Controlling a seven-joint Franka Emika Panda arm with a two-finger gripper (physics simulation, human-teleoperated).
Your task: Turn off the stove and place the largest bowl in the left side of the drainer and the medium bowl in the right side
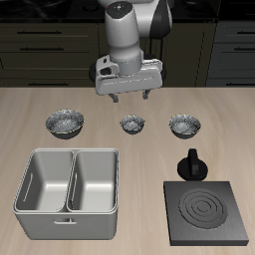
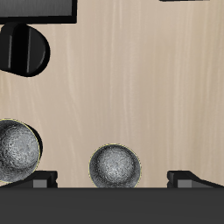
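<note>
Grey drainer and bowls bear no lettering.

I have the smallest bowl directly between my fingertips, below them. The medium bowl lies just outside one finger; the stove knob sits well beyond it.
</note>
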